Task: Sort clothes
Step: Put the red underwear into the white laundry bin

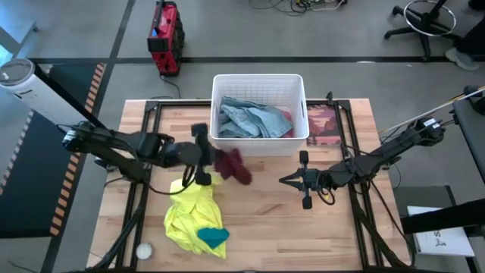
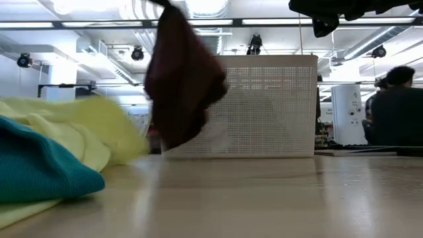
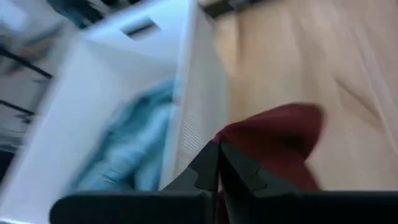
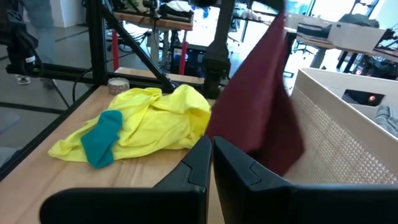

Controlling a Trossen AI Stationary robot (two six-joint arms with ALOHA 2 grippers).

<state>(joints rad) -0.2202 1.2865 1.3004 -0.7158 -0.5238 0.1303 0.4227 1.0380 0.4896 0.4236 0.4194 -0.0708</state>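
Note:
My left gripper (image 1: 214,157) is shut on a maroon garment (image 1: 233,165) just in front of the white basket (image 1: 299,83). The garment hangs in front of the basket wall in the low view (image 2: 182,79). The basket holds light blue-grey denim pieces (image 1: 250,119) and a pink piece (image 1: 286,121). A neon yellow garment (image 1: 191,211) lies on the table at the near left, with a teal piece (image 1: 213,236) resting on its near end. My right gripper (image 1: 284,180) is shut and empty, right of the maroon garment. My left gripper pinches the maroon garment by its upper end (image 3: 231,138) between its two shut fingers (image 3: 205,163), coming from the table's left. The rest of the garment hangs slack below the fingers (image 2: 178,125), clear of the table, beside the basket's near wall.
A flat pink-brown camouflage piece (image 1: 323,125) lies right of the basket. A small white round thing (image 1: 142,249) sits at the near left corner. Bare wood lies between the yellow garment and my right gripper. A person (image 2: 395,109) shows in the room beyond.

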